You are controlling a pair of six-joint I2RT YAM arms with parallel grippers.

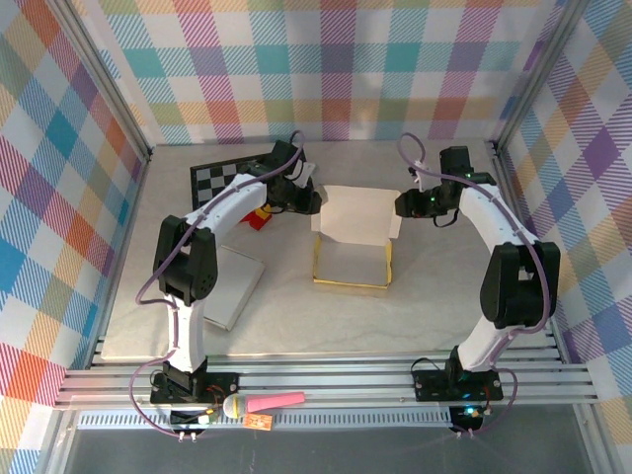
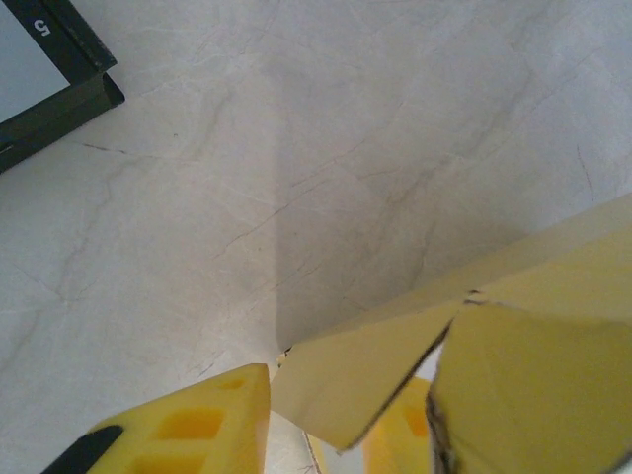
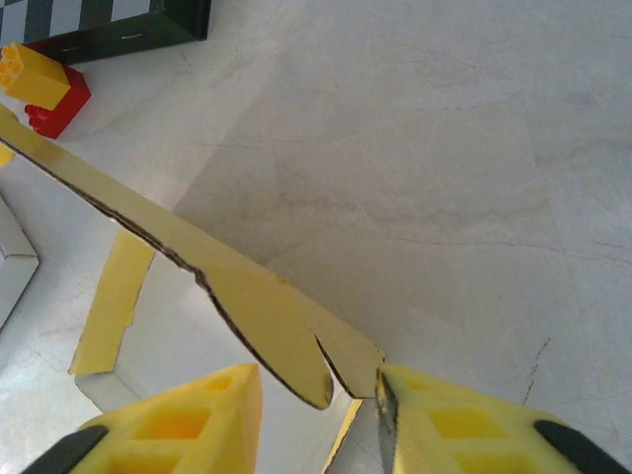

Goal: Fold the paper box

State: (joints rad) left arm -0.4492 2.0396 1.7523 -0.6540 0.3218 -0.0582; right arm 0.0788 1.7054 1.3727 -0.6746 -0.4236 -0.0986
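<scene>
Paper box (image 1: 353, 259) lies open in the middle of the table (image 1: 296, 326), its yellow-edged tray toward the arms and its white lid flap raised at the far side.

Nearest, on the rail by the left arm's base, a pink stick (image 1: 279, 401) lies beside a pale green ball (image 1: 234, 406). Farther in, a flat white board (image 1: 235, 286) rests on the table next to the left arm, well to the left of the box.

At the box's far left corner is the left gripper (image 1: 310, 201). In its wrist view, its yellow fingers (image 2: 197, 425) stand apart with a cardboard flap of the box (image 2: 533, 375) across the gap; I cannot tell whether they press on it. At the far right corner is the right gripper (image 1: 403, 205). Its fingers (image 3: 464, 425) are spread, with the tip of a yellow flap (image 3: 257, 306) lying between them and a gap showing on one side.

Just left of the left gripper sits a red and yellow brick (image 1: 260, 218). Beyond it, a chessboard (image 1: 219, 180) lies against the far wall.
</scene>
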